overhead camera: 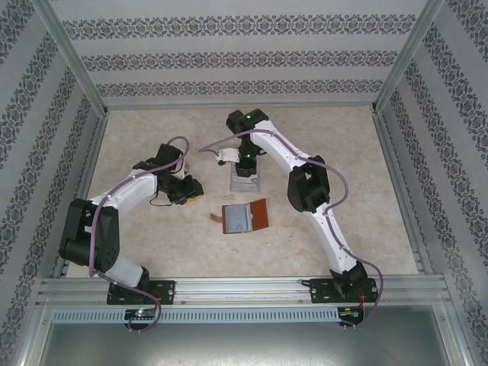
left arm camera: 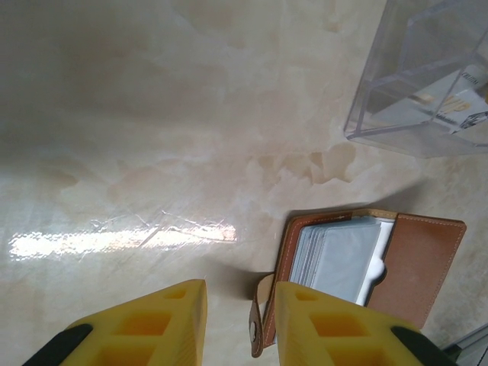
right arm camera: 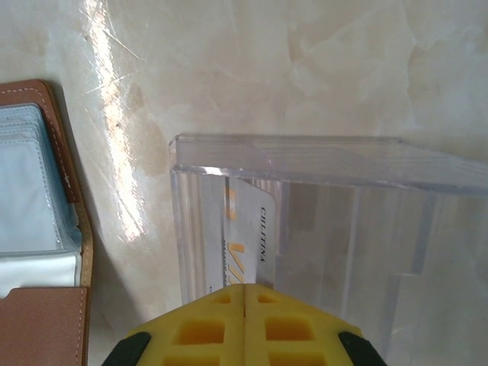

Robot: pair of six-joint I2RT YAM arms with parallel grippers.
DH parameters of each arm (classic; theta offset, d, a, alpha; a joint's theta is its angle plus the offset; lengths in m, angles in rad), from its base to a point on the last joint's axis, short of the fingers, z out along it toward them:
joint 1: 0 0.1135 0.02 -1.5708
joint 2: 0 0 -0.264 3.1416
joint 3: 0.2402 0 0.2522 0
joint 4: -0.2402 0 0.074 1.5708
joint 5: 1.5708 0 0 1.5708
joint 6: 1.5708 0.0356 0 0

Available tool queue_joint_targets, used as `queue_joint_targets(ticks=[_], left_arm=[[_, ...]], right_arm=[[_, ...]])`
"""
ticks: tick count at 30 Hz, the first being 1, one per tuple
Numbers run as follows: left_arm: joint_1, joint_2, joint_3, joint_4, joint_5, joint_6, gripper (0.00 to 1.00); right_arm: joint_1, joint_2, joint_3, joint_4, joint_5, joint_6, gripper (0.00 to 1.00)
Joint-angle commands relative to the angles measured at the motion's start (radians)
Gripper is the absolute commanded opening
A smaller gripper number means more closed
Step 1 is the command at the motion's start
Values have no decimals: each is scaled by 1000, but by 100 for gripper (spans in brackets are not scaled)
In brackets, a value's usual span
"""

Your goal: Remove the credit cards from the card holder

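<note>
Dropping a card: my right gripper is pressing together over a card in the tray (pinch unclear). My left gripper is hovering spread beside the wallet. Next: pull another card.

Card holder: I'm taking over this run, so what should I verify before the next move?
1. Reddish-brown leather card holder lies open: ok.
2. Pale plastic cards out of its clear pockets: not ok, some are inside.
3. White orange-printed card stands in the clear plastic tray: ok.
4. Right gripper shut above that card; gripping it: cannot tell.
5. Left gripper open, empty, near the holder: ok.
</note>
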Motion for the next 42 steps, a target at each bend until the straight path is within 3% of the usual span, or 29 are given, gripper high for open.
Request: queue_joint_targets(ticks=[1, 19, 27, 34, 42], left_arm=[[9, -17, -6, -3, -1, -9, 29], [10, -28, -2, -17, 2, -3, 29], [9, -40, 9, -18, 16, -4, 30], [10, -38, 3, -16, 22, -3, 29], [9, -39, 4, -14, 24, -3, 29]], right_arm=[[6, 11, -3, -24, -42, 11, 0], [-14, 18, 24, -66, -96, 41, 0], [-17, -67, -49, 56, -97, 123, 0], [-19, -75, -72, 119, -8, 145, 0], [-26, -96, -71, 90, -66, 130, 0]])
